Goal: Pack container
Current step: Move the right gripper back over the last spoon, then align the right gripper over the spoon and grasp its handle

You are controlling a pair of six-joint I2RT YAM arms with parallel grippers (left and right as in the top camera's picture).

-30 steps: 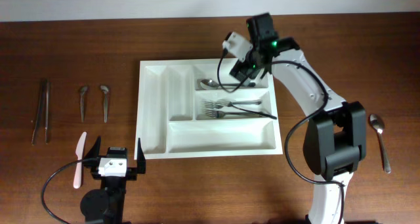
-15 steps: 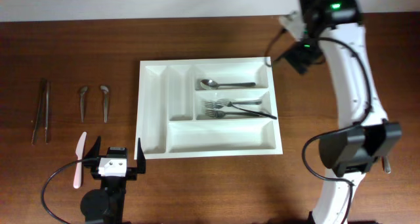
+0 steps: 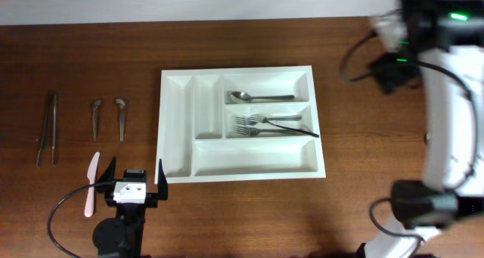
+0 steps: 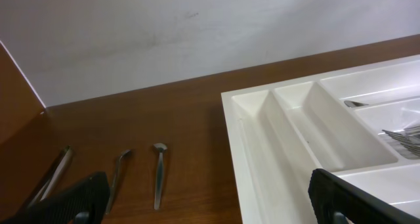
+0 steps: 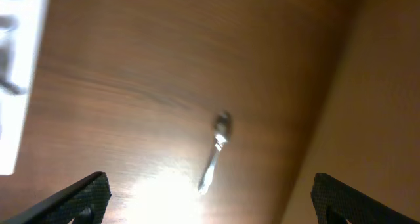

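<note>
**Cutlery tray mid-table, both claws wide and empty**

Brown wooden table (image 3: 227,220) under everything, with a pale wall along its far edge. White right arm (image 3: 446,107) tall along the right side, blurred in the overhead view. White tray (image 3: 175,129) flat in the middle of the table: two narrow upright slots on its left, two long cross slots to their right and a third along the near side.

Left claw (image 3: 135,169) low at the near edge, close by the tray's near left corner, fingers spread wide and gripping nothing. Right claw (image 5: 208,179) above bare wood to the right of the tray, toward the far side, fingers likewise spread wide with only the table between them.

Tongs (image 3: 47,128) far out on the left, lying lengthwise near to far. Pale pink knife (image 3: 91,184) on the wood just left of the left claw. Forks (image 3: 257,124) bunched in the middle cross slot, a thin dark utensil (image 3: 295,128) slanting over them. Tray spoon (image 3: 257,97) in the far cross slot, bowl to the left. Loose spoon (image 5: 214,152) alone on the table, seen below the right claw. Small spoon (image 3: 95,116) and second small spoon (image 3: 121,116) side by side but apart, between the tongs and the tray.
</note>
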